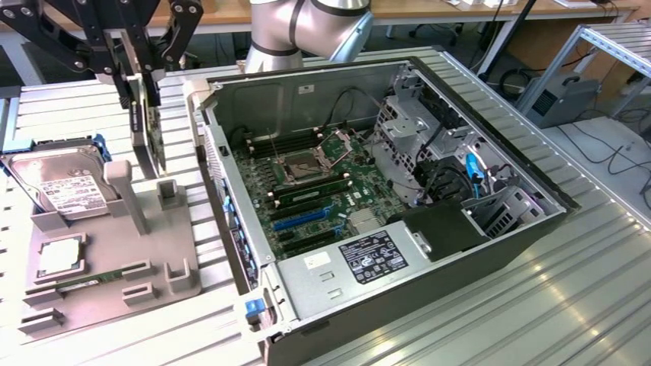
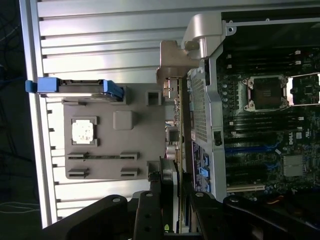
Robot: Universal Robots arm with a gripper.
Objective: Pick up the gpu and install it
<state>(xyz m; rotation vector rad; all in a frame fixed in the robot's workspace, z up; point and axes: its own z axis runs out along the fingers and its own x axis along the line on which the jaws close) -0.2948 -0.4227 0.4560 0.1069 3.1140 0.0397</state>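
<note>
The gpu (image 1: 149,126) is a thin dark card that hangs upright on edge, lifted just above the grey holder (image 1: 127,244) at the exterior view's left. My gripper (image 1: 142,61) is shut on its upper edge, black fingers on both faces. In the wrist view the gpu (image 2: 175,125) runs edge-on away from my gripper (image 2: 173,205), its silvery bracket (image 2: 172,60) at the far end. It hangs beside the outer wall of the open computer case (image 1: 219,152), outside it. The motherboard (image 1: 320,191) with blue slots (image 1: 303,219) lies inside the case.
On the grey holder (image 2: 115,142) rest a hard drive (image 1: 63,191) in a blue frame, a square processor (image 1: 59,257) and a green memory stick (image 1: 94,279). Drive cages and cables (image 1: 447,168) crowd the case's far side. The ribbed metal table (image 1: 569,290) surrounds everything.
</note>
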